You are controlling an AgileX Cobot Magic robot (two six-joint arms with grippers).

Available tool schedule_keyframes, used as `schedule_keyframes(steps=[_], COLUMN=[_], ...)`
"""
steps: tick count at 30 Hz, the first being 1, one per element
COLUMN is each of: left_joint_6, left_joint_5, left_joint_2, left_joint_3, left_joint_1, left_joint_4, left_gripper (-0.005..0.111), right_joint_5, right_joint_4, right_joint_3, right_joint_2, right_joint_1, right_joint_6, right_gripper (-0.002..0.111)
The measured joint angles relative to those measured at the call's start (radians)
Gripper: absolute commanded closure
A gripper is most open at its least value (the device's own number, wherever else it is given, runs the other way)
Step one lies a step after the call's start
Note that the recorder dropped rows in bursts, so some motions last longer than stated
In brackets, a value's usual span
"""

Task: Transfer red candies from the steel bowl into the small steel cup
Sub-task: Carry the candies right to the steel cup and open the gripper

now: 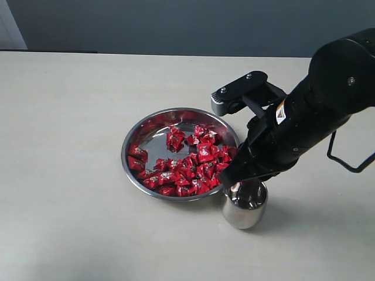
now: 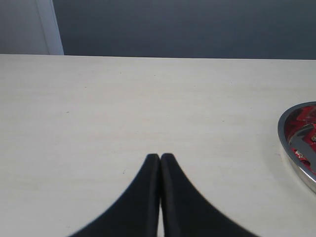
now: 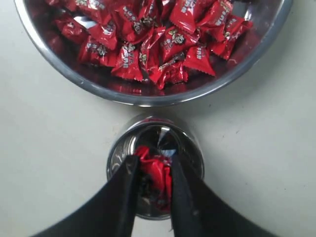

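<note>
Right gripper (image 3: 153,160): clamped on one crinkled red-wrapped candy (image 3: 157,176), above small polished steel cup (image 3: 192,148). Risk: an off-centre release would likely drop it outside.

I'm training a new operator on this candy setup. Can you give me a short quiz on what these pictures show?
1. True or false: the left gripper holds a candy.
2. The right gripper holds a red candy above: A) the bowl, B) the cup, C) neither.
3. Where do most of the candies lie?

Key:
1. False. It is shut, with nothing between its fingers.
2. B.
3. In the bowl.
</note>
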Motion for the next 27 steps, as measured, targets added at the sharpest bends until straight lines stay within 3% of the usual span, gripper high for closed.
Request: schedule_keyframes(steps=[27], left_joint_6=[0.0], left_joint_5=[0.0], left_joint_2=[0.0], left_joint_3=[0.0], left_joint_1=[0.0], left_joint_4=[0.0], left_gripper=[0.106], right_joint_5=[0.022], right_joint_4=[0.0], right_joint_3=[0.0], right_joint_2=[0.0], right_joint_1=[0.0], right_joint_6=[-0.004], right_gripper=[0.109])
